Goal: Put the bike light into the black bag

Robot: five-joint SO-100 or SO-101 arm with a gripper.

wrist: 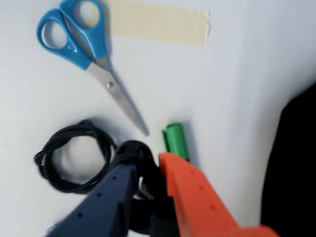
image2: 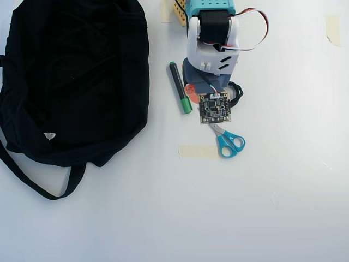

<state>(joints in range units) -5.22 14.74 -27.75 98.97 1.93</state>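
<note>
In the wrist view my gripper (wrist: 145, 165) has a dark blue finger on the left and an orange finger (wrist: 187, 187) on the right. The two are closed around the bike light (wrist: 129, 148), a small black strap loop whose top sticks out past the fingertips. It sits low over the white table. The black bag (wrist: 296, 163) shows as a dark edge at the right; in the overhead view the bag (image2: 71, 76) lies large and floppy at the left, with its strap (image2: 32, 185) trailing forward. In the overhead view the arm (image2: 212, 38) hides the light.
A green marker (wrist: 175, 140) lies right beside the orange finger, between arm and bag in the overhead view (image2: 180, 87). A coiled black cable (wrist: 54, 163) lies left of the gripper. Blue-handled scissors (wrist: 74, 34) and a strip of tape (wrist: 158, 24) lie beyond.
</note>
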